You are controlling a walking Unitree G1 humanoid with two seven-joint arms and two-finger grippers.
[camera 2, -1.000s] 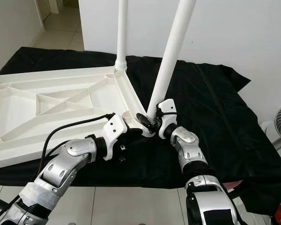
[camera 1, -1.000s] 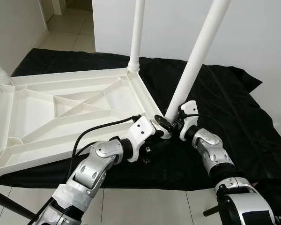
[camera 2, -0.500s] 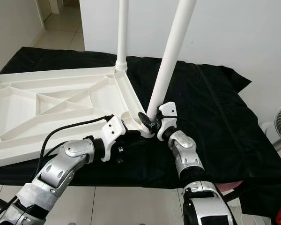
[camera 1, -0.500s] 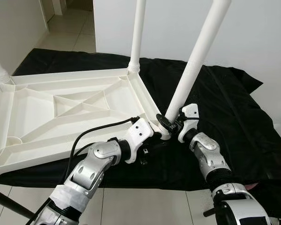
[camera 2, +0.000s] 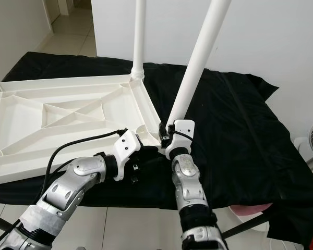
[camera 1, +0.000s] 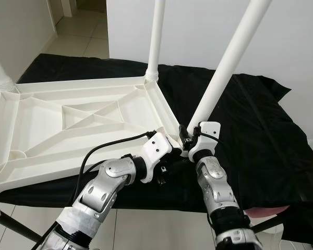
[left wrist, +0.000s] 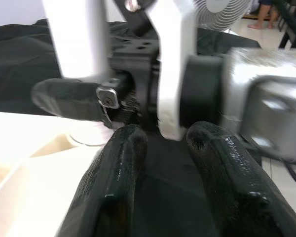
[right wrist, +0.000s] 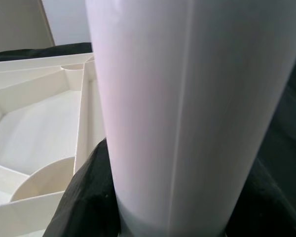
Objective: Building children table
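Gripping the tilted white leg (camera 1: 227, 65) near its base, right gripper (camera 1: 184, 139) clamps it over the upturned tabletop (camera 1: 68, 130) corner on black cloth (camera 1: 250, 130). Left gripper (left wrist: 163, 182) alongside, fingers apart, empty.

We see a plain white upturned tabletop (camera 1: 68, 125) with white ribs, and white legs (camera 1: 227, 67) rising from it. Beneath lies a black cloth (camera 1: 250, 135) on a table over pale tiled floor (camera 1: 83, 31). Our arms are silver with white wrist housings; the gripper fingers (left wrist: 118, 182) are glossy black. The wall (camera 1: 198, 31) is white.
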